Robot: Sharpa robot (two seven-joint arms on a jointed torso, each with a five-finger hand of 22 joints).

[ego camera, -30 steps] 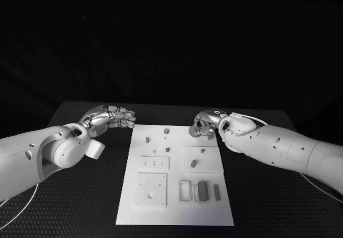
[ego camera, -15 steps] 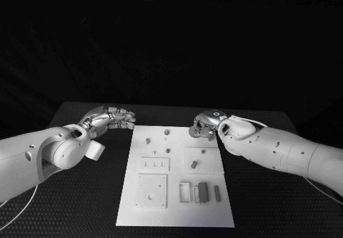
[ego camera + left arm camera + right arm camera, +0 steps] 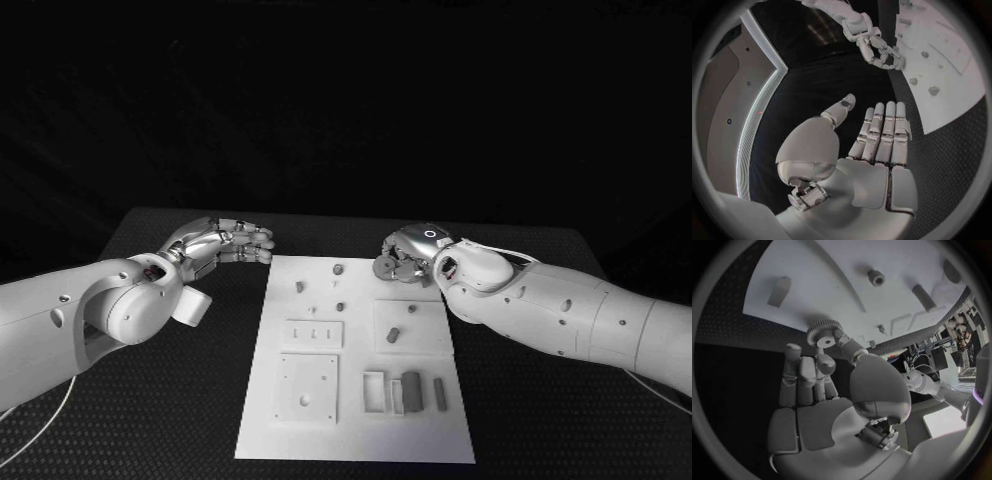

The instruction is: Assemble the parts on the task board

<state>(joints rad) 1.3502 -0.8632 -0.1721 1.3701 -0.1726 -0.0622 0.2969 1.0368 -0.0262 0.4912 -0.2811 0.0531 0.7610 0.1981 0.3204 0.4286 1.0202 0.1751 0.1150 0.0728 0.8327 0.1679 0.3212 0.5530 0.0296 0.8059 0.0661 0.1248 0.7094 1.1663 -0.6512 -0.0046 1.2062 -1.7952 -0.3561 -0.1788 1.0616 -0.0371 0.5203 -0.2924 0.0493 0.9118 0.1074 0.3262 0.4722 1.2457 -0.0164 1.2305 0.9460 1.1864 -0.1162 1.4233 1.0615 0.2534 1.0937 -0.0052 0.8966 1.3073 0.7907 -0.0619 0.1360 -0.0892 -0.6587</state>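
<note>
Now right robot hand (image 3: 826,390) pinches gear (image 3: 824,333) over task board (image 3: 361,440) far edge; left robot hand (image 3: 873,150) released.

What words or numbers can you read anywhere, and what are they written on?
None: no words, numbers or labels can be read.
White board: plain, no print.
Toothed wheel held by the right hand: no marking.
Left hand: no writing.
Glowing ring on the right hand's back, seen from the head view: a light, not text.

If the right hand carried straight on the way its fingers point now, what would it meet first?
Probably the white task board: the right hand, pinching a small toothed gear, points at the board's far end. Depth is unclear; no peg seems directly in line.
</note>
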